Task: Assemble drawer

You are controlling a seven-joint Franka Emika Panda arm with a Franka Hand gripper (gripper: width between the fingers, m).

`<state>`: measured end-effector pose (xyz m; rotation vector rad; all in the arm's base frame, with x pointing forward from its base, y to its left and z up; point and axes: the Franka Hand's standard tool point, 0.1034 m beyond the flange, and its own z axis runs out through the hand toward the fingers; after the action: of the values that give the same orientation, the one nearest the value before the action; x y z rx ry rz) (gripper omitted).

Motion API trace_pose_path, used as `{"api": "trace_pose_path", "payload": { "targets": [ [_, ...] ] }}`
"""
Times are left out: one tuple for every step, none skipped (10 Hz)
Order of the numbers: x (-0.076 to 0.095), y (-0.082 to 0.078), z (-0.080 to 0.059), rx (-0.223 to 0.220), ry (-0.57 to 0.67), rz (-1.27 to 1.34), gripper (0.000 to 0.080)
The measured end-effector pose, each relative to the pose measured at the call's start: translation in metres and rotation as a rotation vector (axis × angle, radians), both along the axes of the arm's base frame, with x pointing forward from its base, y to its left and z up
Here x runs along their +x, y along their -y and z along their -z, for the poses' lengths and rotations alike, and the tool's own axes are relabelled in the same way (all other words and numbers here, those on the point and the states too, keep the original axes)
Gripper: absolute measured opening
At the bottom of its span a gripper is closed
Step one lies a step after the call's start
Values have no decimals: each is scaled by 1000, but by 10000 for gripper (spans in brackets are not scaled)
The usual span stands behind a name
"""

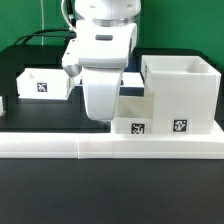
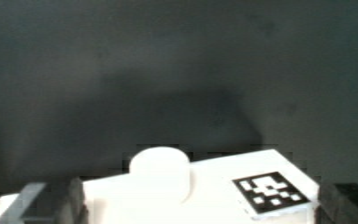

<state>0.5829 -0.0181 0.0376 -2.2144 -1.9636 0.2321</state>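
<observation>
Rail [image 1: 110, 148]: long, low and white, running along the front, nearer to me than the hand.
Gripper [image 2: 197, 205]: jaws spread wide and holding nothing, with the fingers [image 2: 43, 203] one on each side of a small tray's knob.
Small tray [image 2: 108, 200]: directly beneath the hand, its round knob [image 2: 158, 165] and square tag [image 2: 265, 192] facing up at the wrist.
Shell [image 1: 180, 85]: big open-topped cube just beside the hand, on the exterior view's right.
Second tray [image 1: 45, 82]: well apart from the hand on its other side, on the black table [image 1: 40, 112].
</observation>
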Motion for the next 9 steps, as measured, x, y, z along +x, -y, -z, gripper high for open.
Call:
{"api": "trace_pose_path", "payload": {
  "targets": [
    [0, 0, 0, 2, 0, -7, 649],
    [2, 0, 0, 7, -2, -29, 649],
    [3, -1, 0, 5, -2, -23, 649],
    [3, -3, 0, -19, -3, 15, 649],
    [3, -3, 0, -39, -6, 22, 649],
    [3, -3, -1, -44, -13, 22, 649],
    [3, -3, -2, -45, -13, 24, 649],
    [2, -2, -1, -45, -14, 24, 649],
    [2, -2, -1, -45, -14, 24, 649]
  ]
}}
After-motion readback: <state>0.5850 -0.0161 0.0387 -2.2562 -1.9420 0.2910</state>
